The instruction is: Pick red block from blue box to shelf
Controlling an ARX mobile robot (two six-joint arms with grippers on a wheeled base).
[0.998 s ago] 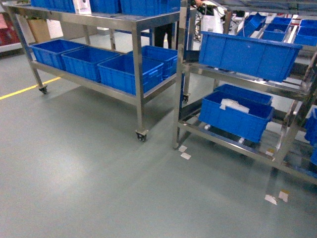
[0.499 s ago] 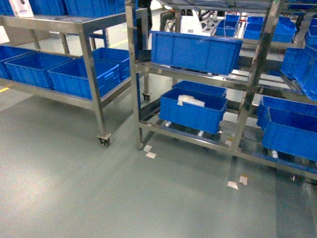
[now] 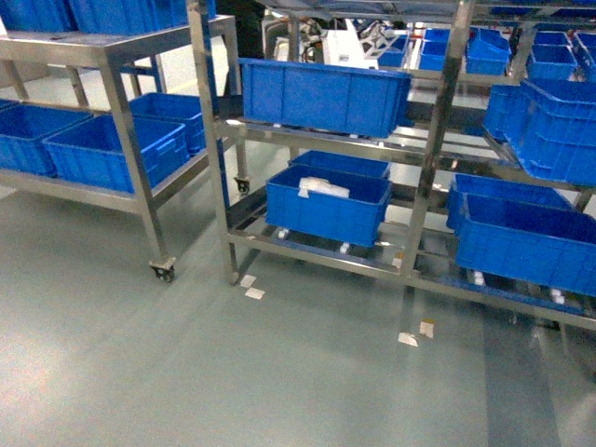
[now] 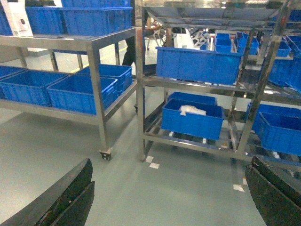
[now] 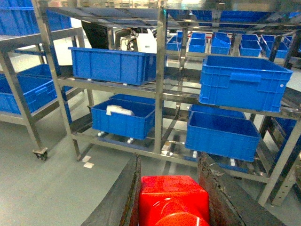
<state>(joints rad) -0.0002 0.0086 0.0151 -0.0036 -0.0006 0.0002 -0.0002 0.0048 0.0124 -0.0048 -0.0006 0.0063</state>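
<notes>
the red block (image 5: 174,200) is a glossy red brick with a round stud at the bottom edge of the right wrist view, pinched between the dark fingers of the right gripper (image 5: 171,207). the shelf (image 3: 424,177) is a shiny steel rack of posts and rails on the grey floor, its tiers carrying royal-blue crates. the blue box does not show in any view.

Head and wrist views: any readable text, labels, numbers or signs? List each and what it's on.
None can be read.
White item with dark print on the top of the steel table, left wrist view: print too blurred to read.
White packet in a blue crate low on the shelf: no lettering visible.
Paper scraps on the floor: blank or too small to tell.
Red block in the right pincer: no marking visible.
</notes>
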